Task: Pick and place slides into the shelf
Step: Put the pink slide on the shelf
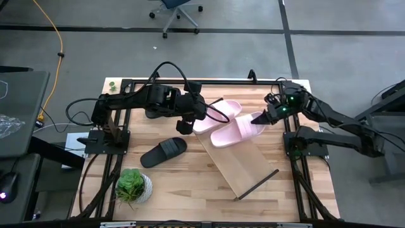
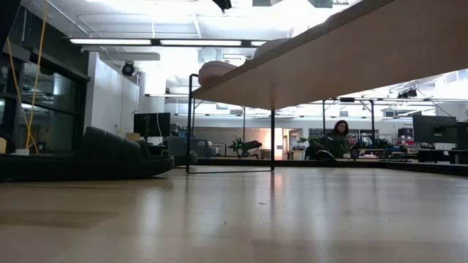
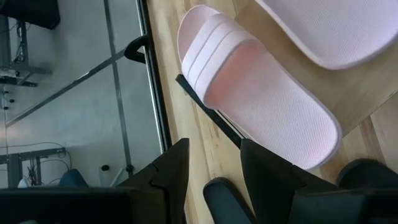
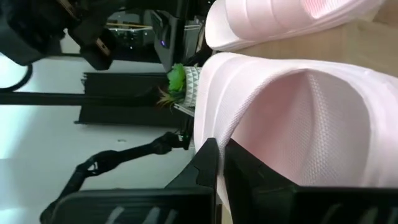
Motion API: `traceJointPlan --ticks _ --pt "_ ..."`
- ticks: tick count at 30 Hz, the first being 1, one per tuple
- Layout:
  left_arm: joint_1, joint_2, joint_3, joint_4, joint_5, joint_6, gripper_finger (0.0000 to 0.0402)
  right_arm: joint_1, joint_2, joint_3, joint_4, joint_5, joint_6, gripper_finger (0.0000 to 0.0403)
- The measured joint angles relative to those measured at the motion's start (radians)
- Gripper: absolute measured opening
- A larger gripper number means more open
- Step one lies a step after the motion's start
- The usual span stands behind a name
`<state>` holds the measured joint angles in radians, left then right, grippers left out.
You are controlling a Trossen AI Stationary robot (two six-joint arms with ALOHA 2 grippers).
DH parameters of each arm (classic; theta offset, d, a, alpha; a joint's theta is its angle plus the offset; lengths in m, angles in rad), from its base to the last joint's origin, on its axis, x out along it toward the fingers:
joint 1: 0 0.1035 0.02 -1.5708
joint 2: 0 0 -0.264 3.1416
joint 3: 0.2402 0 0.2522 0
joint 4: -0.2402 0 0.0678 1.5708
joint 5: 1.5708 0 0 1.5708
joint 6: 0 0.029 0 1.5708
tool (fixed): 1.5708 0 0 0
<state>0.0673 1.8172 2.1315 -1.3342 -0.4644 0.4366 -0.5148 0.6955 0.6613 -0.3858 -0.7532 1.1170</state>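
The right tool (image 1: 258,118) is at the far right part of the worktop (image 1: 190,183), its fingers pinched shut on the edge of a pale pink slide (image 1: 235,132); in its own wrist view the two dark fingers (image 4: 208,163) are closed tight over the pink strap edge. That slide lies on the upper end of the shelf (image 1: 243,166), a long light-wood board resting diagonally across the worktop with a dark rim at its near end. A second pale pink slide (image 1: 221,113) sits just beside the first, also at the far end of the board, the two touching or nearly so. The left tool (image 1: 183,125) hovers near the middle of the worktop, just left of the pink pair, its fingers (image 3: 171,171) parted with nothing between them. Below it a black slide (image 1: 163,152) lies flat on the bare wood, apart from the shelf. A small potted plant (image 1: 133,185) stands at the near left corner. From table height the shelf shows as a raised sloping plank, and a person (image 2: 338,139) sits far back in the room.
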Motion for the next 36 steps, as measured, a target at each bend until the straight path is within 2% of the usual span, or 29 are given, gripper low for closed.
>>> traceJointPlan --ticks 11,29,36 --pt "0.0 0.0 0.0 0.0 0.0 0.0 0.0133 0.0 0.115 0.0 0.011 -0.016 -0.076 0.0" --pt "0.0 0.0 0.0 0.0 0.0 -0.001 0.0133 0.0 0.23 0.0 0.165 -0.058 -0.08 0.0" --pt "0.0 0.0 0.0 0.0 0.0 0.0 0.0133 0.0 0.268 0.0 0.174 -0.068 -0.087 0.0"
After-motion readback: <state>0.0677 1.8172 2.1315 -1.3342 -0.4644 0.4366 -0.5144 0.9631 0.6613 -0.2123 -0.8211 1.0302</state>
